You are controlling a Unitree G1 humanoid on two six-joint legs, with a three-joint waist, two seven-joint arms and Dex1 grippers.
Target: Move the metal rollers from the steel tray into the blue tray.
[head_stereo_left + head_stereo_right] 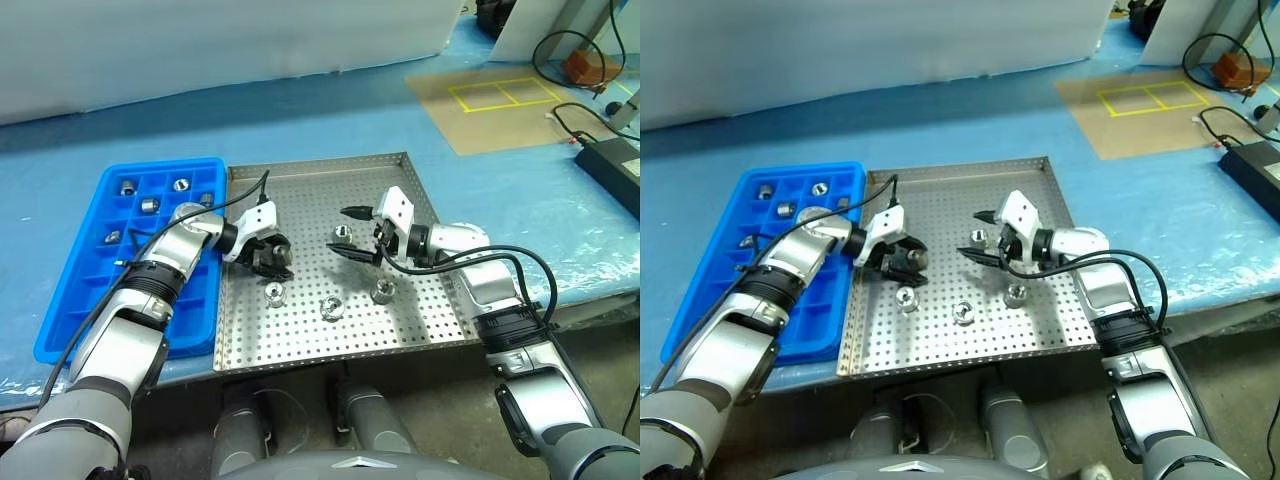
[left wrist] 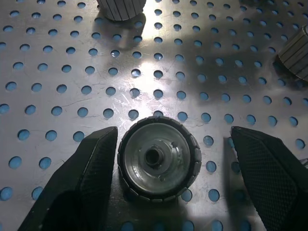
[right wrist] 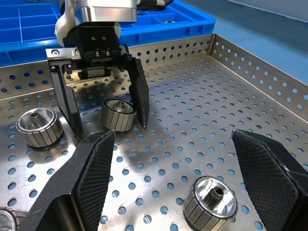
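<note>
The blue tray [image 1: 75,290], at nine o'clock on the bench, holds about five metal rollers [image 1: 150,205]. In the steel tray [image 1: 400,320] five remain. The left gripper [image 1: 271,256] straddles one, jaws half open, not gripping. At three o'clock the right gripper [image 1: 349,232] gapes wide, empty.

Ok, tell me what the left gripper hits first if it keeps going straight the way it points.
Probably the metal roller lying between its open fingers, and under that the steel tray floor. The left gripper already straddles that roller, one finger nearly touching it.
</note>
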